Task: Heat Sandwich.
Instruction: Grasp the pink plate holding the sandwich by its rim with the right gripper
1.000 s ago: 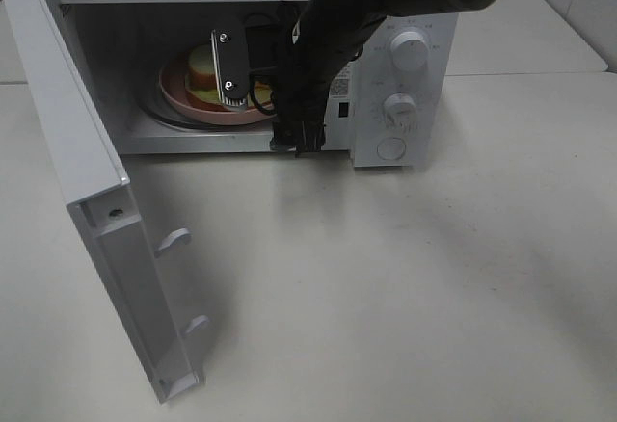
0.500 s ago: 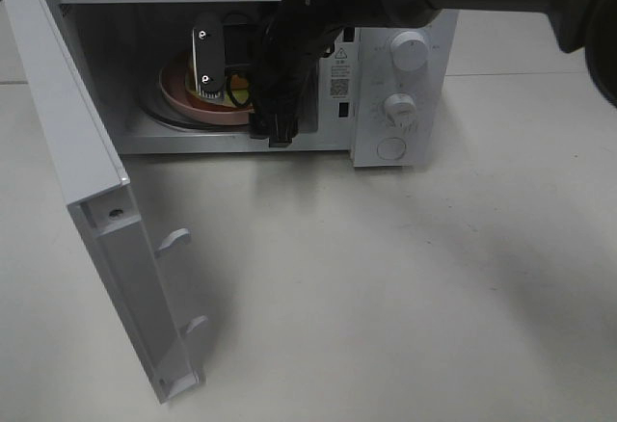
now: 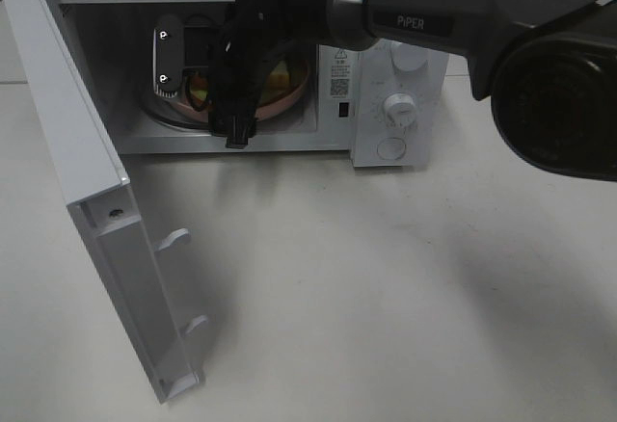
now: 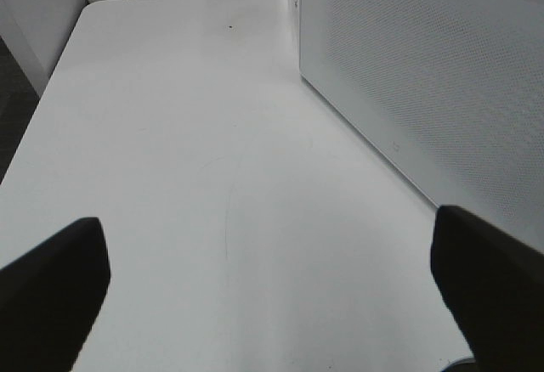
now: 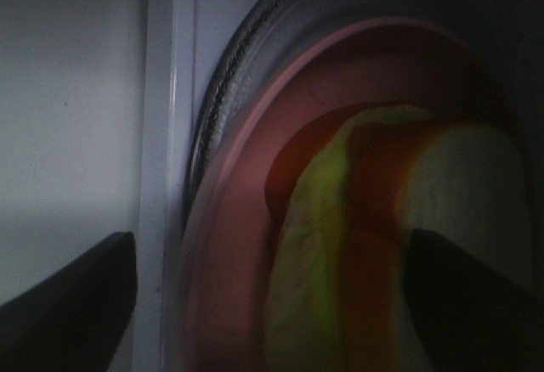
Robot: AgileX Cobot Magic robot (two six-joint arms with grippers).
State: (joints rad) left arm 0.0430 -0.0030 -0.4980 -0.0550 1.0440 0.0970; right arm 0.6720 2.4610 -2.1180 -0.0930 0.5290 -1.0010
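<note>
- Right gripper point(image 5: 272, 312) stood inside the microwave point(image 3: 395, 143) with its jaws apart and nothing clamped.
- Sandwich point(image 5: 323, 245) lay below the spread fingers, on the pink plate point(image 5: 229, 245), which sat on the turntable point(image 5: 223, 92).
- Microwave door point(image 3: 87, 171) stood open.
- Left gripper point(image 4: 272, 283) hovered over the table point(image 4: 187, 134) beside the oven's side wall, jaws apart and empty.

Microwave point(image 3: 364, 128): white. Its door point(image 3: 87, 171): white. Side wall point(image 4: 425, 75): fine dot grid, grey on white. Table point(image 3: 386, 287) under microwave: off-white, plain. Inside microwave: plate point(image 5: 225, 279) pink; sandwich point(image 5: 340, 262) banded light green, red-orange, pale cream. Arm point(image 3: 453, 22) at microwave: black, white lettering.
</note>
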